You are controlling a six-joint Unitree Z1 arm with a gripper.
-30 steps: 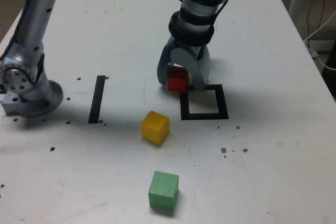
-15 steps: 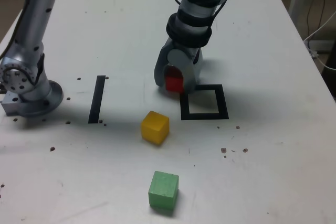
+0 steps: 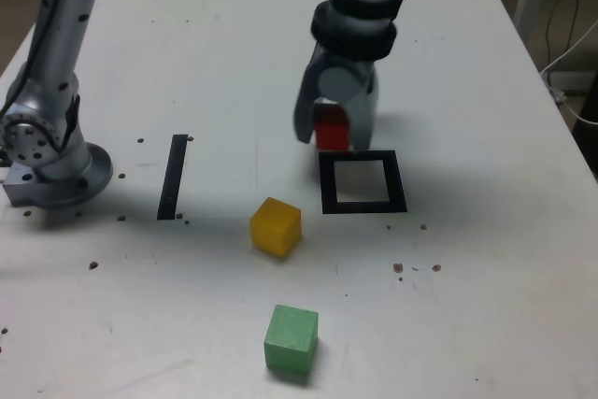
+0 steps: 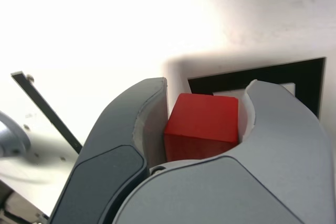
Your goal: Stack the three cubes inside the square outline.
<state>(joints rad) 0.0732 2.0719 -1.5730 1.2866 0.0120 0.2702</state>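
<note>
We have 1 red cube (image 4: 202,124) pinched in the claw (image 4: 198,115). Its 2 fingers press on 2 opposite sides of the cube, and we see no space left between them and it. The cube looks lifted off the white table (image 3: 486,259), but only a little way up, as far as we can tell.

The big thing for our next move is where the black tape square (image 3: 396,182) lies from the claw. In the exterior view, the claw and the red cube are just past the square's far edge, a bit toward the exterior view's left side of it. So we think we need to bring the cube nearer to that camera and a little to the exterior view's right, then set it down on the white middle. The cube has no long side to line up, but its flat sides should match the tape. If we let go too soon, it could land on the tape and sit crooked.

The yellow cube (image 3: 276,227) is outside the square, near its corner, and the green cube (image 3: 291,339) is well apart, closer to the exterior camera. No cube is in the square, so we judge we are at the start, with 0 of 3 placed.
</note>
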